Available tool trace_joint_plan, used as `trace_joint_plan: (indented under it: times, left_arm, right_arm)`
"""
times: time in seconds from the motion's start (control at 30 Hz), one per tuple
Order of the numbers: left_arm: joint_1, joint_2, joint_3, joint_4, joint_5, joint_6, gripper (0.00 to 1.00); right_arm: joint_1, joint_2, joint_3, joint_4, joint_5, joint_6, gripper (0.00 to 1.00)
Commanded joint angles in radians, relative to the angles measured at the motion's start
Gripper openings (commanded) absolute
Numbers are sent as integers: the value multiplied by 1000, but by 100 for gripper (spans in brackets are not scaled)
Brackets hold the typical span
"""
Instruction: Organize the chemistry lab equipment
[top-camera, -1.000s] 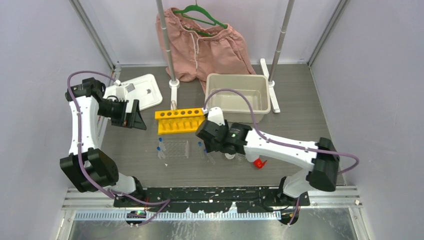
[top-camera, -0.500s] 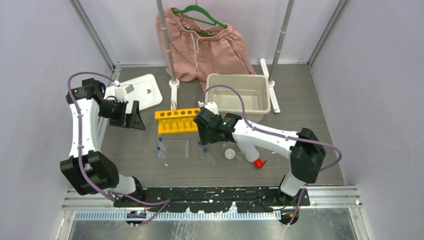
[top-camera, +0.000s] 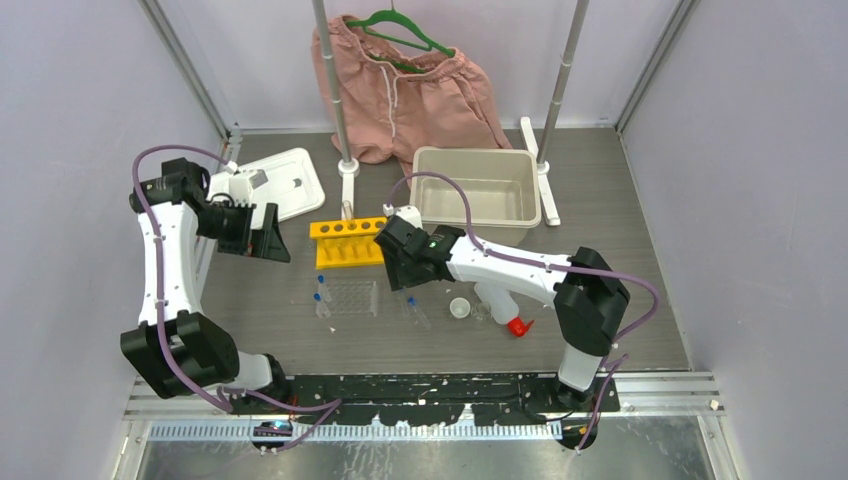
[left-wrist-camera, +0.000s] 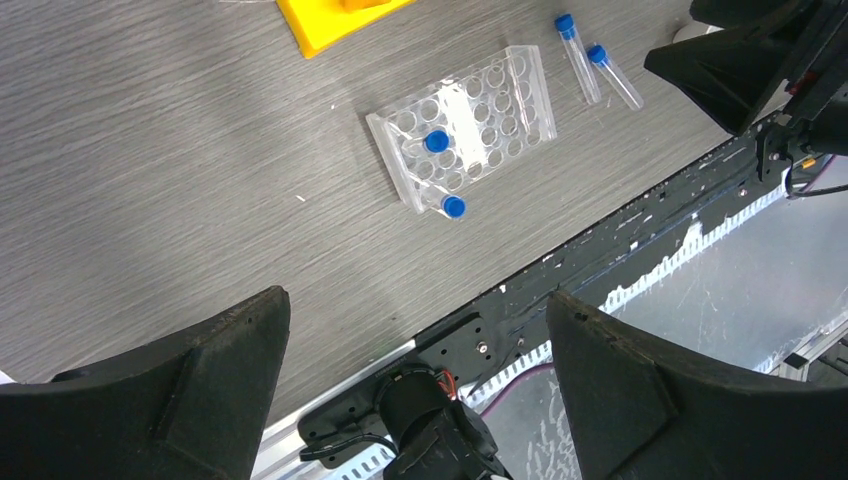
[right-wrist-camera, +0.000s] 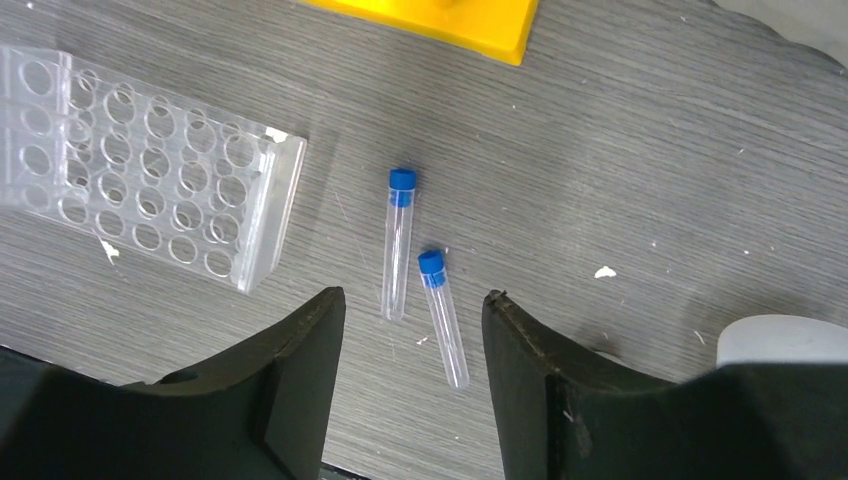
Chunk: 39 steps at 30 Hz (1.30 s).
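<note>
My right gripper hangs open above the table, nothing between its fingers. Just ahead of it lie two small clear blue-capped tubes, side by side. The clear plastic grid rack sits to their left and the yellow holed tube rack just behind. In the left wrist view one blue-capped tube stands in the grid rack and another stands in it near its edge. My left gripper is wide open, raised at the far left. The white red-capped squeeze bottle lies right of a small clear beaker.
A beige bin stands behind my right arm, and a white lid lies at the back left. Pink shorts hang on a green hanger between two poles at the back. The black base rail runs along the near edge.
My right arm has swung back and left, off the beaker and bottle, toward the yellow rack; its jaws have narrowed slightly. The left arm has hardly moved.
</note>
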<state>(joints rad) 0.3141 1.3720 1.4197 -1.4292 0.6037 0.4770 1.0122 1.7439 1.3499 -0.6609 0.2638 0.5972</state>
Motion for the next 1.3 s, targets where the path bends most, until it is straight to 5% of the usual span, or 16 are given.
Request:
trace_joint_plan:
  times: [0.0,1.1,1.27]
  left_arm:
    - [0,-39,41,-11,59,0,100]
    - [1,-74,73,-58,89,20,100]
    - [1,-76,81,-59,96,19,100]
  right_arm:
    - [1,-15,2,68,13,38,57]
    - [-14,226,14,194,-16,38,32]
    - [-15,210,18,200,-22,47,17]
